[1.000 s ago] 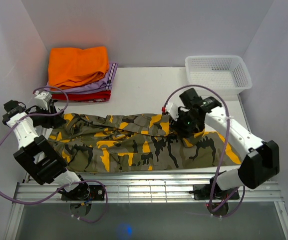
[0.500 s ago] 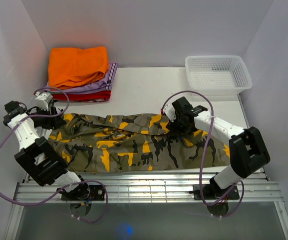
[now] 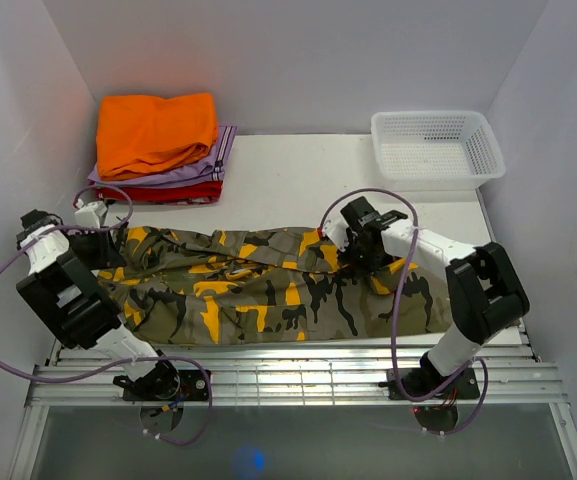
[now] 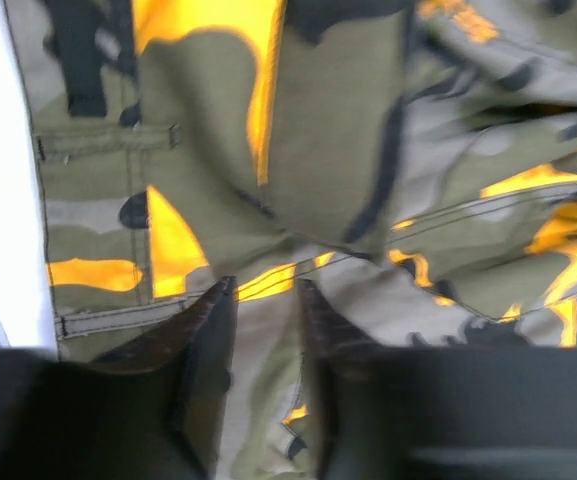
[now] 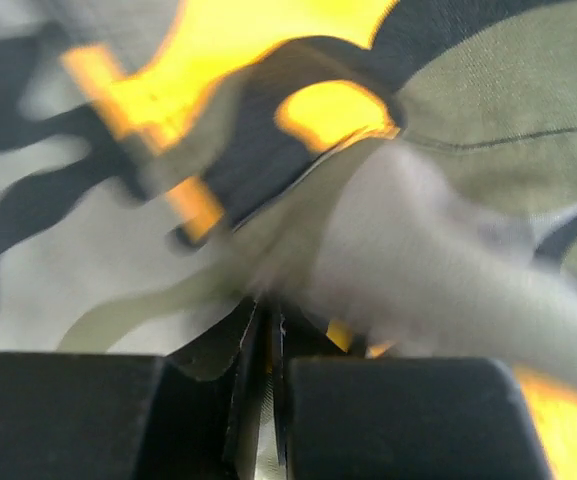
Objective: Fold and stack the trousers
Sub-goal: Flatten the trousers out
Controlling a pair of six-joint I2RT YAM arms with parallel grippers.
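Observation:
The camouflage trousers [image 3: 268,290] lie spread lengthwise across the table's near half, waistband to the left. At their left end my left gripper [image 3: 103,245] is coming down just above the cloth. In the left wrist view its fingers [image 4: 208,330] are apart with trousers [image 4: 298,170] cloth in view between them, so the left gripper [image 4: 265,285] is not yet shut on the cloth. My right gripper [image 3: 353,258] presses on the upper edge of the trousers right of centre. In the right wrist view the right gripper [image 5: 268,305] has its jaws almost together, pinching blurred trousers [image 5: 438,260] cloth at the tips.
A folded orange garment [image 3: 156,130] tops lilac and red folded clothes [image 3: 183,180] at the back left. A white mesh basket [image 3: 436,148] stands at the back right. A metal rail [image 3: 288,370] runs along the table's near edge.
The right gripper has dropped onto the trousers and its jaws have closed. The left arm has shifted slightly and its jaws have narrowed above the cloth.

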